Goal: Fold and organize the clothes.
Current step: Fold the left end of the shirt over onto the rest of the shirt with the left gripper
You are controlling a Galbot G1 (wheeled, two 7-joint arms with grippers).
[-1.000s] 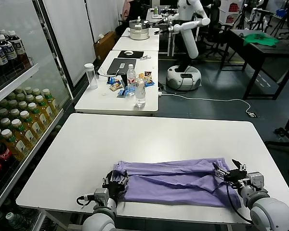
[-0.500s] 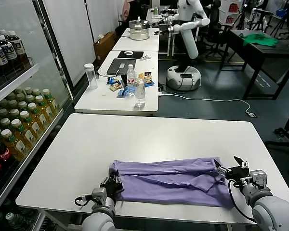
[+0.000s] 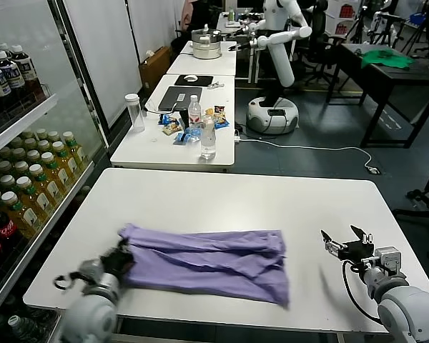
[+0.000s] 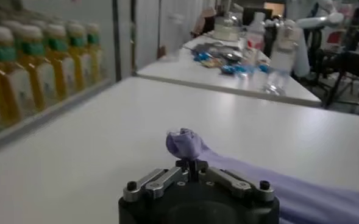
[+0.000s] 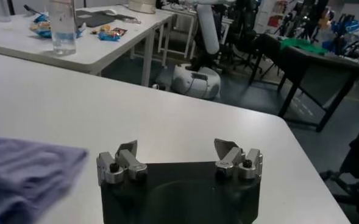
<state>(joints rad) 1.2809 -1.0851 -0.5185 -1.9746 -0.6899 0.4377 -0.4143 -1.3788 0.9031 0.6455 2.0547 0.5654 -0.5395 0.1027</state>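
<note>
A lavender T-shirt lies folded into a long band across the near half of a white table, its bulk left of the table's middle. The robot's left gripper sits low at the table's near left edge, clamped tight on the shirt's left end. The left wrist view shows the cloth bunched into a small knot pinched between the closed fingers, with the rest of the shirt trailing away flat over the tabletop.

The right gripper hovers near the table's near right edge, well apart from the shirt's right end, its fingers spread wide and holding nothing. In the right wrist view both fingertips stand apart over bare tabletop, with the shirt's edge lying off to one side.

Behind the work table stands a second table carrying a water bottle, a laptop and snack packets. Shelves of bottled drinks line the robot's left. Farther back, another white robot stands on the floor, and a green garment rests on a dark table.
</note>
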